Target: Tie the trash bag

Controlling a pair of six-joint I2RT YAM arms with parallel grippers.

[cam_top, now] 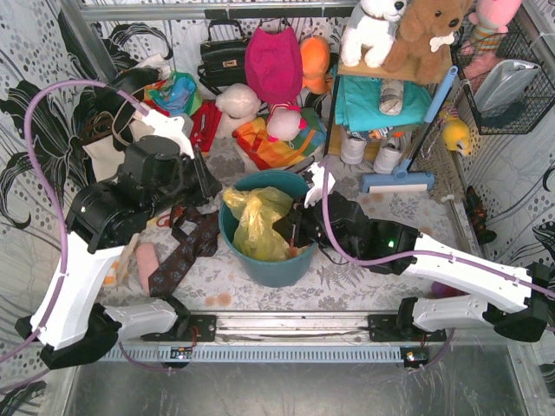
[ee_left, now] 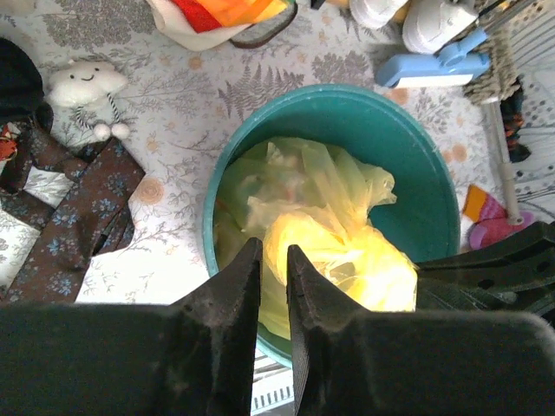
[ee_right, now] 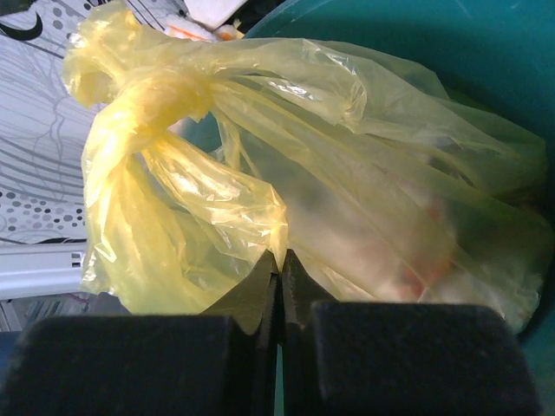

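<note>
The trash bag (cam_top: pixel 257 218) is thin yellow plastic, sitting in the teal bin (cam_top: pixel 270 269) at the table's middle. Its top is gathered into a knotted bunch (ee_right: pixel 143 95) that leans toward the bin's left rim. My right gripper (ee_right: pixel 279 256) reaches in from the right and is shut on a fold of the bag (ee_right: pixel 347 173); it also shows in the top view (cam_top: pixel 297 230). My left gripper (ee_left: pixel 273 253) hovers just left of the bin (ee_left: pixel 416 156), above the bag (ee_left: pixel 338 251). Its jaws stand a narrow gap apart with nothing between them.
A brown patterned cloth (cam_top: pixel 186 247) lies left of the bin, with a white cloud toy (ee_left: pixel 85 82) beyond it. Bags and soft toys crowd the back wall (cam_top: pixel 273 65). A shelf (cam_top: pixel 381 95) and a blue brush (cam_top: pixel 399 180) stand at the back right.
</note>
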